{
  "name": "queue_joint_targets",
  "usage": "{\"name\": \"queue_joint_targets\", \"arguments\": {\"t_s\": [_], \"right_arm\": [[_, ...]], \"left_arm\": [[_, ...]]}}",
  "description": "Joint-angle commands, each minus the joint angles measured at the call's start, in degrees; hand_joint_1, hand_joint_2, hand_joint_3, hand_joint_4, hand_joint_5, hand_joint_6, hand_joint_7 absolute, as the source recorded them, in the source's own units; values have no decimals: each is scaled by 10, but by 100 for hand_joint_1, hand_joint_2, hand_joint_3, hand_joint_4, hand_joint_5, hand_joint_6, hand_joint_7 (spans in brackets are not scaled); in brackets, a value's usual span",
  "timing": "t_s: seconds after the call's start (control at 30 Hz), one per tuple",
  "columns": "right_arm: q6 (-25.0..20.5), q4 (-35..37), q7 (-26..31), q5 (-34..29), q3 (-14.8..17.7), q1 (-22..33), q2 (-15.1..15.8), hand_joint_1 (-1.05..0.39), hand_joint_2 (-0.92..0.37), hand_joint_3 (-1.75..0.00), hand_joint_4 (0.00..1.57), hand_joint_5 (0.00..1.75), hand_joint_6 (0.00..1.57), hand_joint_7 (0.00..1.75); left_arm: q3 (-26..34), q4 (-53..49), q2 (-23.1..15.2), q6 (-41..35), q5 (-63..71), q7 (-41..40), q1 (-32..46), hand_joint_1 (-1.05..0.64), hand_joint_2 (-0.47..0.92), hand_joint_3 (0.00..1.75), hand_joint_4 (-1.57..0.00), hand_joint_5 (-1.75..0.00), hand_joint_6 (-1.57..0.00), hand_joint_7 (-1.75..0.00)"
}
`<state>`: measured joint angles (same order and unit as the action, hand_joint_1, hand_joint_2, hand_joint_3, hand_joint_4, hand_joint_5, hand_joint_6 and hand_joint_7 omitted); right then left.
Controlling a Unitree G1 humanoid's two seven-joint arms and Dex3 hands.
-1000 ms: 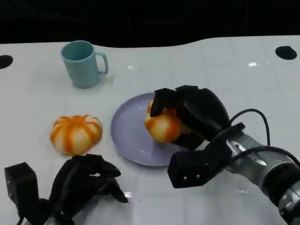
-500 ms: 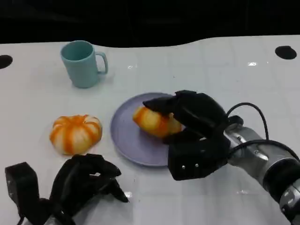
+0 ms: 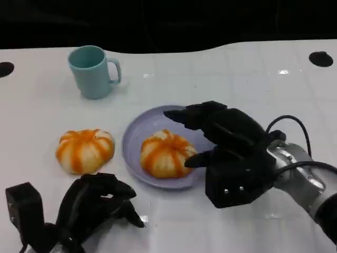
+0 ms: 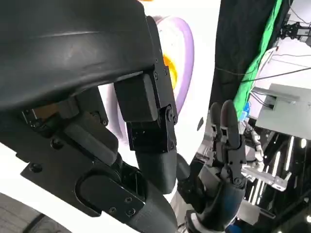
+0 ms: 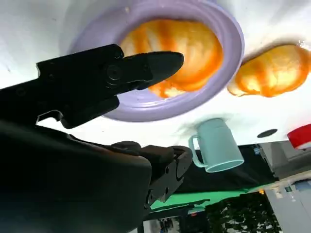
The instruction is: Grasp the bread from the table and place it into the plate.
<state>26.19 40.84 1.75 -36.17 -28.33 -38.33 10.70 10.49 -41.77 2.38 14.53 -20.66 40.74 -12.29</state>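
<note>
The plate (image 3: 138, 154) is mostly taken up by a bread (image 3: 165, 153), leaving bare rim on its far and left sides. The right robot hand (image 3: 226, 145) spreads its fingers over the plate's right edge, seemingly just clear of that bread. A second bread (image 3: 85, 150) lies just left of the plate, and a cup (image 3: 92, 71) stands well behind it. Bare surface (image 3: 253, 79) lies open to the far right.

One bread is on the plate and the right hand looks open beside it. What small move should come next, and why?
Probably draw the right hand back from the plate, toward the robot's right. The bread lies on the plate with the fingers spread and apart from it, so nothing is held. A second bread sits on the table beside the left hand.
</note>
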Motion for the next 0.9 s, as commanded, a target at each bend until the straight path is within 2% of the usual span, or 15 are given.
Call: {"name": "queue_joint_targets", "arguments": {"t_s": [0.03, 0.1, 0.4, 0.5, 0.53, 0.67, 0.83, 0.87, 0.9], "right_arm": [[26, -41, -1, 14, 18, 32, 34, -72, -92, -16, 13, 36, 26, 4], [47, -60, 10, 19, 29, 51, 47, -68, -92, -15, 17, 38, 30, 6], [139, -127, 74, 29, 78, 135, 92, -35, -89, -2, 43, 52, 59, 14], [163, -158, 86, 32, 100, 170, 111, -23, -88, -2, 44, 75, 68, 18], [169, -173, 91, 31, 110, 185, 120, -17, -88, -2, 47, 85, 75, 21], [186, -213, 105, 23, 140, 227, 145, -8, -87, -3, 65, 102, 91, 30], [212, -225, 123, 22, 169, 263, 163, -9, -90, -11, 83, 115, 103, 37], [218, -228, 126, 22, 173, 272, 166, -9, -90, -14, 84, 120, 105, 40], [222, -231, 127, 22, 177, 280, 167, -10, -87, -26, 83, 131, 103, 49]], "left_arm": [[1, 4, -6, -1, 1, -6, 5, -105, 69, 0, -157, -60, -157, -22], [0, 6, -4, 0, 2, -8, 5, -105, 70, 0, -157, -61, -157, -23], [-5, 17, -3, -5, 3, -13, 10, -105, 70, 0, -157, -61, -157, -24], [-7, 21, -2, -3, 4, -13, 13, -105, 70, 0, -157, -62, -157, -24], [-7, 22, -2, -3, 3, -13, 14, -105, 70, 0, -157, -61, -157, -24], [-6, 25, 0, -6, -4, -5, 16, -105, 70, 0, -157, -60, -157, -22], [-8, 35, -1, -15, 0, -13, 20, -105, 70, 0, -157, -61, -157, -23], [-9, 37, -1, -15, 1, -13, 21, -105, 70, 0, -157, -61, -157, -23], [-9, 38, -2, -15, 1, -13, 22, -105, 70, 0, -157, -61, -157, -23]]}}
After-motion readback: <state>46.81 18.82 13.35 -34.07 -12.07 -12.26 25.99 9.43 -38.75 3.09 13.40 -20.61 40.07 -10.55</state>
